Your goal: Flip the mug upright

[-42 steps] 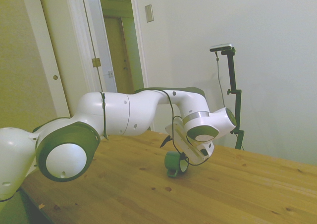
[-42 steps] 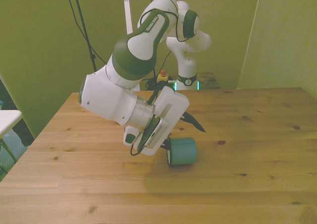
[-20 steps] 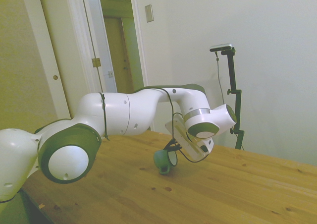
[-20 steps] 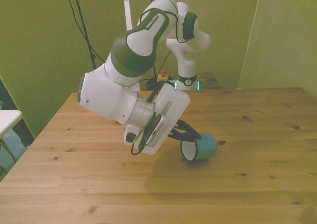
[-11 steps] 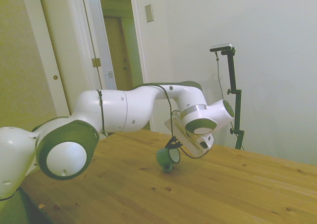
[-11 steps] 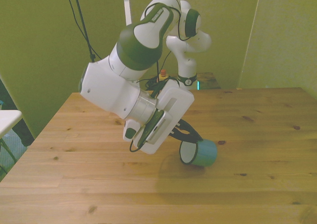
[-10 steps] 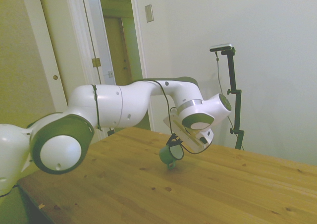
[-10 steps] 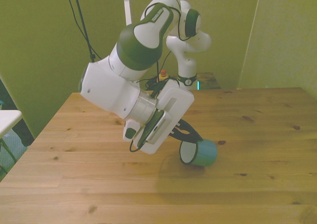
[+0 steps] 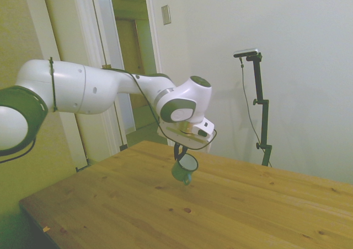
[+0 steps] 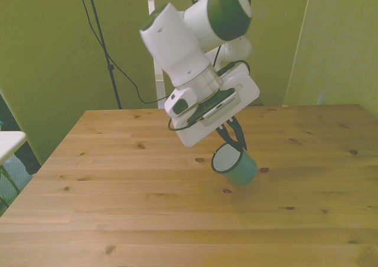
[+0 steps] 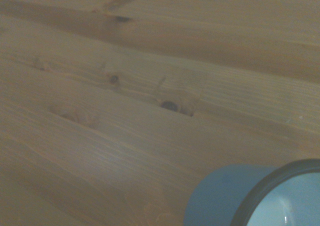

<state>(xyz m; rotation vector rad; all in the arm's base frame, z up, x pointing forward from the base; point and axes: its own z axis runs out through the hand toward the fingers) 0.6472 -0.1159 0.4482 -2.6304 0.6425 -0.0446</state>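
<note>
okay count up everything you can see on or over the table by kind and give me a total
Mugs: 1, teal, the mug tilted, held at its rim by the gripper
Grippers: 1
Tables: 1, the wooden table
Total: 3

Looks like a room in a home turned into a robot test space. Plain pale walls (image 9: 287,28), white-framed doorway (image 9: 132,50) opening onto a hallway with a further door, brass hinge (image 9: 107,69) on the frame, wall switch plate (image 9: 166,14) beside it. Knotty pine tabletop (image 10: 118,184) near the walls, with a white robot arm (image 9: 94,89) mounted behind one edge. Yellow-green wall (image 10: 53,54) behind in the front view, cable (image 10: 106,48) hanging down it.
</note>
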